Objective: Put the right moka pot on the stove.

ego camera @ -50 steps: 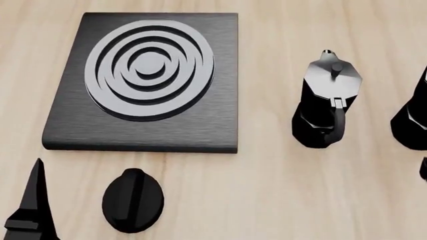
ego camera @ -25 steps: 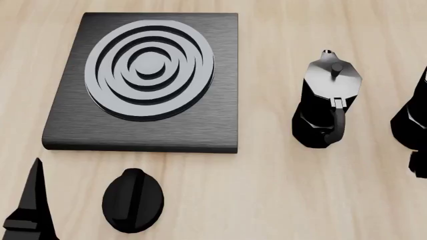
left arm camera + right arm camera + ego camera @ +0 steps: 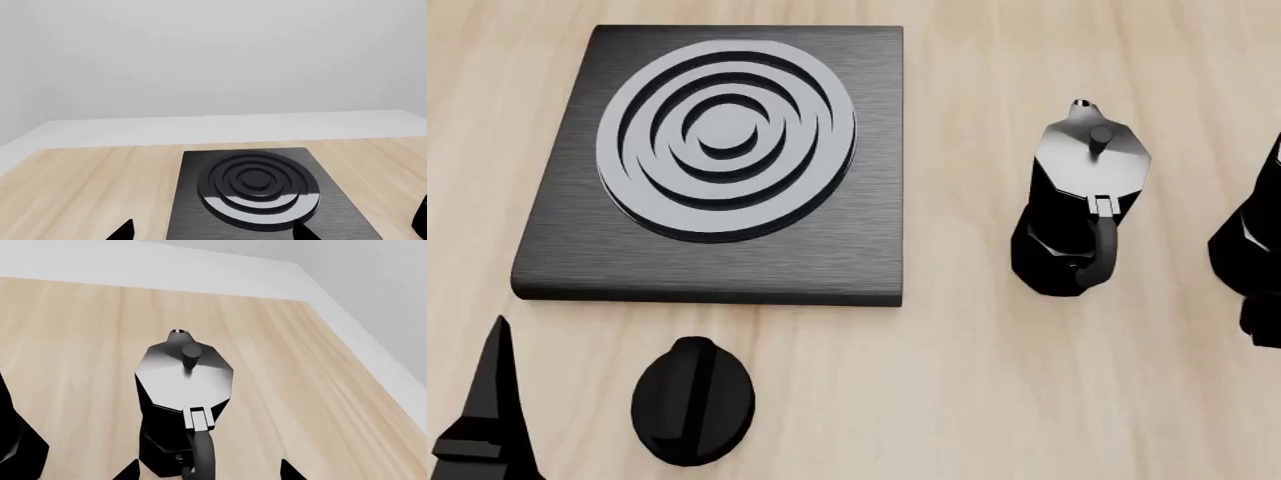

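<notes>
Pale, straight-grained wood makes up the tabletop (image 3: pixel 961 400), which ends at a plain white ledge and wall in both wrist views. On it lies one stove (image 3: pixel 714 165), a flat square black slab with a fine brushed finish, rounded near corners and a raised disc of matte grey concentric rings around a central boss; the left wrist view shows the same slab (image 3: pixel 257 192) from low at its near side. Just in front of the slab, apart from it, sits a single black oval knob (image 3: pixel 691 402) with a raised ridge along its length.

Two small black faceted moka pots stand upright on the wood, well to the right of the stove. The left one (image 3: pixel 1081 205) shows whole in the head view: angular body, glossy grey hinged lid with a small knob, a spout at the far side and a curved black handle facing the robot. The right moka pot (image 3: pixel 1252 235) is cut by the head view's right edge; the right wrist view looks down on it (image 3: pixel 183 405), its grey lid, hinge and handle close below the camera, with its twin's black facets at that picture's edge.

The left gripper (image 3: pixel 213 231) shows only two dark fingertips set wide apart, holding nothing. The right gripper (image 3: pixel 210 471) likewise has its tips spread, one to either side of the right pot's handle, and not closed on it.
</notes>
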### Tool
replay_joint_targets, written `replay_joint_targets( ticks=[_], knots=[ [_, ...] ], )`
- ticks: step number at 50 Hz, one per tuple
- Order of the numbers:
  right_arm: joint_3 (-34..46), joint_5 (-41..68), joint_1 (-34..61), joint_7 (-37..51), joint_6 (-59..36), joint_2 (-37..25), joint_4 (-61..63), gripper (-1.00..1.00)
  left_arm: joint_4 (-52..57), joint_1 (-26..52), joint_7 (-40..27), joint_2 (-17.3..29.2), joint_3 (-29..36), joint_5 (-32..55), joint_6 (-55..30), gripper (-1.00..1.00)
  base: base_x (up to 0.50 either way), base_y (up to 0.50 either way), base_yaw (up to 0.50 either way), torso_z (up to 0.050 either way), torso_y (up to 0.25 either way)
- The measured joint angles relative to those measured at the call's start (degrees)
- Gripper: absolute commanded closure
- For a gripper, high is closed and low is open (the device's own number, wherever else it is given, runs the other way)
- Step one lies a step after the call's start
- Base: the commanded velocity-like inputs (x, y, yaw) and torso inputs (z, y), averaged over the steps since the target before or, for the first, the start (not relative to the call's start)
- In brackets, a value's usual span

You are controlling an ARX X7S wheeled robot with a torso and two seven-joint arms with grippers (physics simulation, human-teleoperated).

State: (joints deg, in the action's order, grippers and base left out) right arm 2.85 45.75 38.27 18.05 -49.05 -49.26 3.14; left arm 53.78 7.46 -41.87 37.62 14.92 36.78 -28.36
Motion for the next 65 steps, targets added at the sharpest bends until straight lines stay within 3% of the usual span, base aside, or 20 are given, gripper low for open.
replay_joint_targets(
  ticks=[36,37,65],
  knots=[
    [6.67,-7.04,5.23,-6.27,7.41,4.5,-14.79,-1.0,0.03,0.06,-0.55,0.52,0.31,0.43,0.75,-1.0,0.0,0.0,0.0,0.0,0.0],
    [6.83,-7.24,5.35,-6.44,7.66,4.62,-15.18,1.0,0.03,0.08,-0.56,0.54,0.32,0.46,0.76,-1.0,0.0,0.0,0.0,0.0,0.0],
    [5.45,-2.96,2.94,-4.28,5.79,3.19,-9.21,1.0,-0.12,0.34,-0.88,0.92,0.81,0.72,1.06,-1.0,0.0,0.0,0.0,0.0,0.0]
  ],
)
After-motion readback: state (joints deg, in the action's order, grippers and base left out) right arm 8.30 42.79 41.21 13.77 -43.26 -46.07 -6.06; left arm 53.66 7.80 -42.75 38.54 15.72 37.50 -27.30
